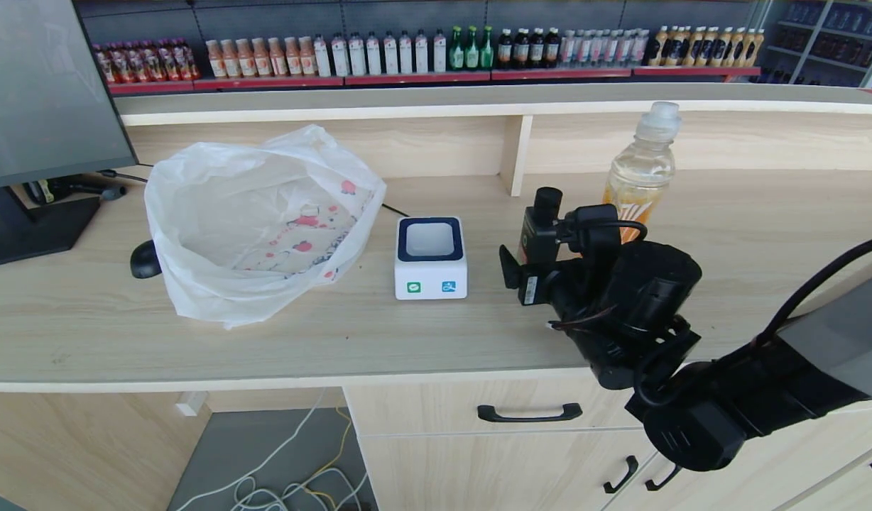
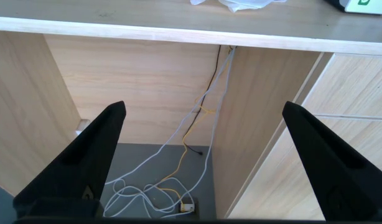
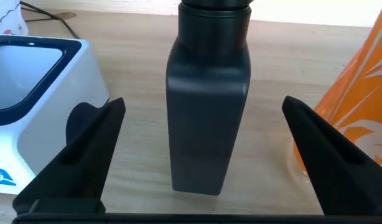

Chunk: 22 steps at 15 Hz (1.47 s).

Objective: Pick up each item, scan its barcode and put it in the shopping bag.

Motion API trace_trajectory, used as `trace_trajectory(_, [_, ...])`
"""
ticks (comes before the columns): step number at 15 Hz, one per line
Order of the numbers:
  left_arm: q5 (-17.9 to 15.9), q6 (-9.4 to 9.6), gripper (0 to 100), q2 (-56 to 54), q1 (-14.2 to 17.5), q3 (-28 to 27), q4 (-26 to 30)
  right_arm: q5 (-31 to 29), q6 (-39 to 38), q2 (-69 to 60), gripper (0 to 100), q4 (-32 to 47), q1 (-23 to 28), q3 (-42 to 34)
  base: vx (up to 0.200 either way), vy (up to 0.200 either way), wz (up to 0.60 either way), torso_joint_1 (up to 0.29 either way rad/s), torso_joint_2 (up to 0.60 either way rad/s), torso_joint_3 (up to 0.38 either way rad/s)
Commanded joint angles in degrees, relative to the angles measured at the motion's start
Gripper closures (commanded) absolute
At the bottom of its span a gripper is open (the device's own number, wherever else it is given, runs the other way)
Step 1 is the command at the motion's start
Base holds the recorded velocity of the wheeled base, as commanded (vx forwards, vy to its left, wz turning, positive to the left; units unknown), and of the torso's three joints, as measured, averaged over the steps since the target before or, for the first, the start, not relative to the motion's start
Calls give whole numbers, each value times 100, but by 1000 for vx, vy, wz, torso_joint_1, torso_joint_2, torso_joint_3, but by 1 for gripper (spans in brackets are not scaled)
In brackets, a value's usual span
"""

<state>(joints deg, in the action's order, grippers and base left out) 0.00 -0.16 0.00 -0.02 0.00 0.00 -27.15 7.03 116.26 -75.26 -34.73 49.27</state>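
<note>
While the left end effector (image 2: 204, 107) gapes, the right end effector (image 3: 203, 102) sits spread around the black bottle (image 1: 540, 231).

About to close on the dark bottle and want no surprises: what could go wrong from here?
1. The right pincer is open, the tall, narrow dark bottle upright between its fingers; an off-centre close could tip it.
2. The orange drink bottle stands close on one side, the scanner on the other; a spread finger might knock either.
3. The side facing the wrist camera shows no barcode, so it may need turning.
</note>
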Motion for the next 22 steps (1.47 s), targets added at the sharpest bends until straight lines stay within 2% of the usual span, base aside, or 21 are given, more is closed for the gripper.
trace_trajectory(1, [0,-2,0,0,-6,0,0,8,0,63,0,3,1,74,0,0,0,0,0,0])
trace_trajectory(10, [0,-2,0,0,2,0,0,104,0,520,0,3,133,583,0,0,0,0,0,0])
trace_trajectory(15, [0,-2,0,0,2,0,0,157,-9,503,0,-6,274,601,0,0,0,0,0,0])
trace_trajectory(22, [0,-2,0,0,-6,0,0,535,0,503,0,-6,432,645,0,0,0,0,0,0])
